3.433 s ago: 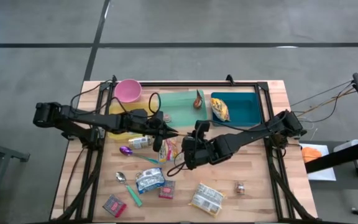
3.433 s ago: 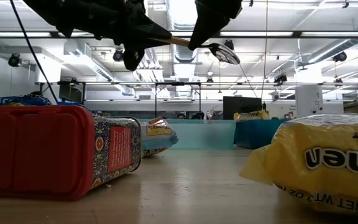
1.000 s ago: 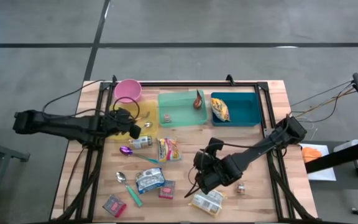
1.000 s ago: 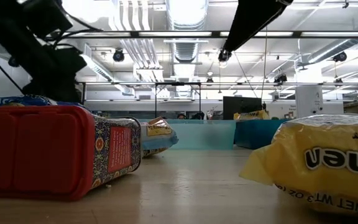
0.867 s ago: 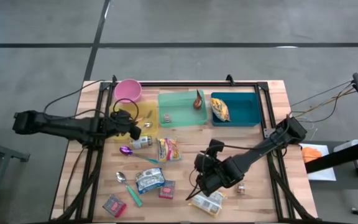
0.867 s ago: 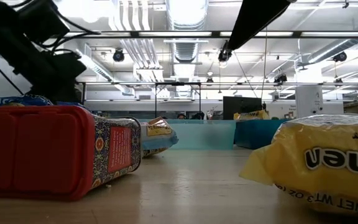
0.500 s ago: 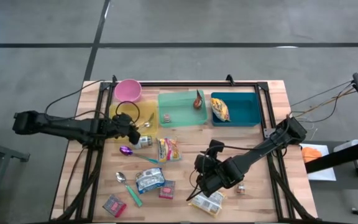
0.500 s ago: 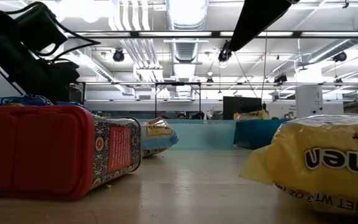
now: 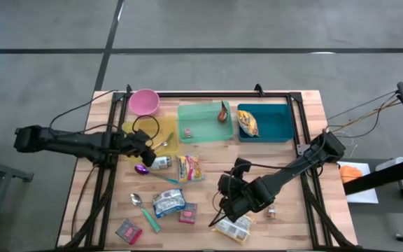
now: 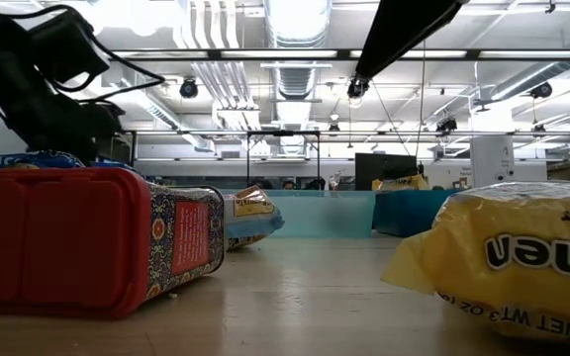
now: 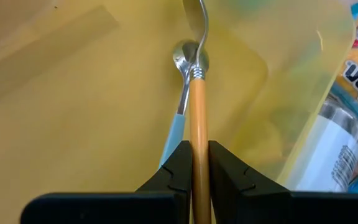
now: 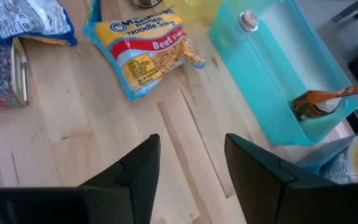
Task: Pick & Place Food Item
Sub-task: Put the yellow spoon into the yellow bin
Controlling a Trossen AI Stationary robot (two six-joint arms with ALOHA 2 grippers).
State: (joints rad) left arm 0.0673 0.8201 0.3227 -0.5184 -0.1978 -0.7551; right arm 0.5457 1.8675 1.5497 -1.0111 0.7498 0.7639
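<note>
Bare desk (image 9: 285,150) lies open right of the noodle packet (image 9: 189,168); packets, a red tin (image 9: 128,230) and spoons crowd the near left, bins (image 9: 264,122) line the far edge

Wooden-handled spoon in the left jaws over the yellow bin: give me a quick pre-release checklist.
1. Left gripper clamped on the wooden-handled spoon: ok.
2. Spoon bowl over the yellow bin: ok.
3. Spoon resting on the bin floor: cannot tell.
4. Another spoon lies under it: ok, expect contact.
5. Right gripper away from the bin, above bare desk: ok.
</note>
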